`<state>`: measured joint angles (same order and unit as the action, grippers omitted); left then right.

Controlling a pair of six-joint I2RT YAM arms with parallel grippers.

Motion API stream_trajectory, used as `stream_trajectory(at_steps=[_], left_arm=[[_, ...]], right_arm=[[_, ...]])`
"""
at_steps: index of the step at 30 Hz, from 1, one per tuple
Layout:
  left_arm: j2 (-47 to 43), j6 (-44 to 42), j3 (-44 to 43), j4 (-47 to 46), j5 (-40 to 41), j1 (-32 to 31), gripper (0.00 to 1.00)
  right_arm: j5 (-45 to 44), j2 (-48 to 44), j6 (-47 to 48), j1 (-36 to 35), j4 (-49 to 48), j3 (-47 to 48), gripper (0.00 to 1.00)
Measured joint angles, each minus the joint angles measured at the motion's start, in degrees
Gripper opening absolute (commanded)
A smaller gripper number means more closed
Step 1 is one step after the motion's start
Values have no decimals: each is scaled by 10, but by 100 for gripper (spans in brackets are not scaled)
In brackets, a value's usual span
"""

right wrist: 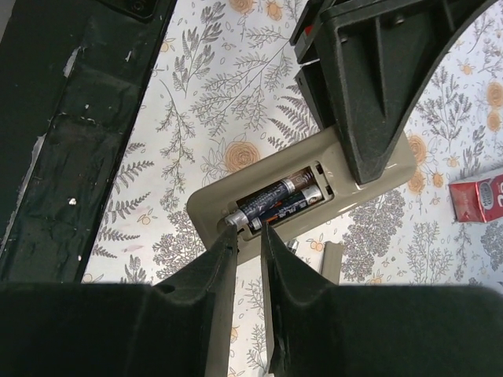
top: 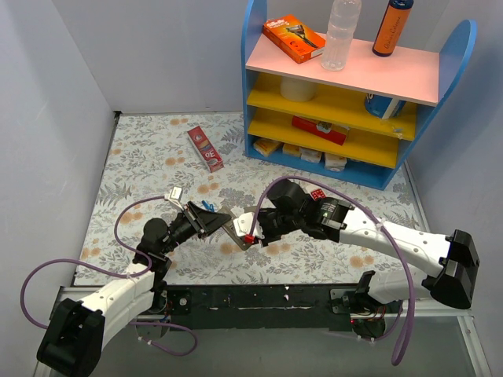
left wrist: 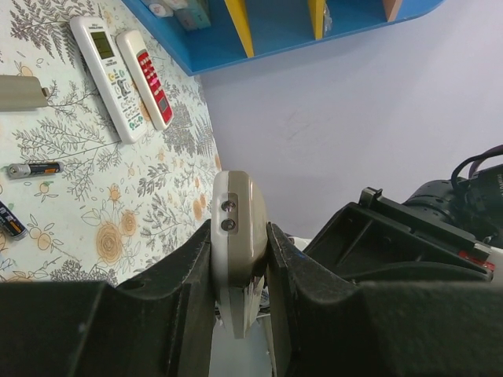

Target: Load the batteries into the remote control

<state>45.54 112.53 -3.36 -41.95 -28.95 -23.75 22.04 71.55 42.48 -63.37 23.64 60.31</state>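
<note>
Clamping the remote control with the left claw, jaws closed most of the way and both fingers pressing flat on the casing's two long sides. Holding it edge-on and raised above the floral cloth, with one rounded end sticking out past the fingertips and the open battery bay facing the right claw.

Hovering the right claw directly over that bay, jaws set to a slim slot with nothing visible inside it. Touching the tips to the near end of the batteries, two dark cells lying side by side in the bay just ahead of the fingertips, metal ends showing. Not being able to tell whether those tips are pinching a cell's end, pushing on it, or only meeting the bay's rim.

Leaving a spare battery lying on the cloth well off to the left claw's left, and a second spare battery closer in on the same side, partly cut by the frame edge. Showing, farther ahead and left of the left claw, a white remote with a greenish screen and a red-faced remote lying side by side near the foot of the blue shelf. Showing a beige flat piece left of those two, and a red box off to the right claw's right.
</note>
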Motion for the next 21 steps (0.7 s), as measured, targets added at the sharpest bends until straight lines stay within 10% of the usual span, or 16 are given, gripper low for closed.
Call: stream_trajectory(at_steps=[21], left_arm=[[-3, 4, -1, 4, -3, 0, 0]], right_arm=[[22, 36, 9, 0, 1, 7, 18]])
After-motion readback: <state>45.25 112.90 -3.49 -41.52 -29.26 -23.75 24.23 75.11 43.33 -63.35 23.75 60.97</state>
